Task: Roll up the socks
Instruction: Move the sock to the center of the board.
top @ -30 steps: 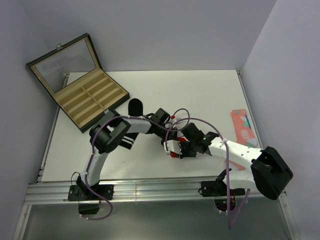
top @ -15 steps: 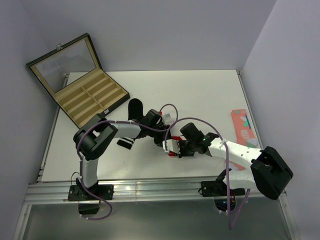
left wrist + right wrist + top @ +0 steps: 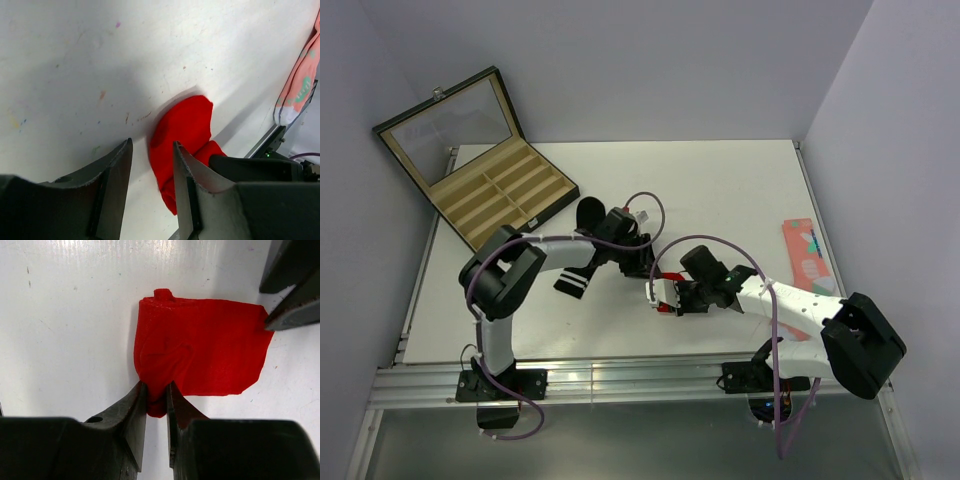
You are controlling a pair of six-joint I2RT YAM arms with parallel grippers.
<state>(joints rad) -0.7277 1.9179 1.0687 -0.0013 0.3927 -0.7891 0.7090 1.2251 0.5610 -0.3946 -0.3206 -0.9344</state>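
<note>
The red sock (image 3: pixel 200 345) lies folded on the white table, partly hidden by my right gripper in the top view (image 3: pixel 664 303). My right gripper (image 3: pixel 156 387) is shut on the sock's near edge; in the top view it (image 3: pixel 672 296) sits right at the sock. My left gripper (image 3: pixel 151 143) is open and empty, just above the table beside the red sock (image 3: pixel 182 130); in the top view it (image 3: pixel 640 262) is up-left of the sock. The black sock (image 3: pixel 588 213) lies under the left arm, its white-striped cuff (image 3: pixel 572 284) sticking out.
A salmon-pink sock (image 3: pixel 807 255) lies at the table's right edge, also in the left wrist view (image 3: pixel 300 80). An open black box with wooden compartments (image 3: pixel 495 195) stands at the far left corner. The left gripper's fingertips (image 3: pixel 292 310) show at the red sock's far corner.
My left gripper has moved up-left in the top view, staying low over the table, and its arm has shifted left. My right gripper keeps its hold on the red sock in place.
</note>
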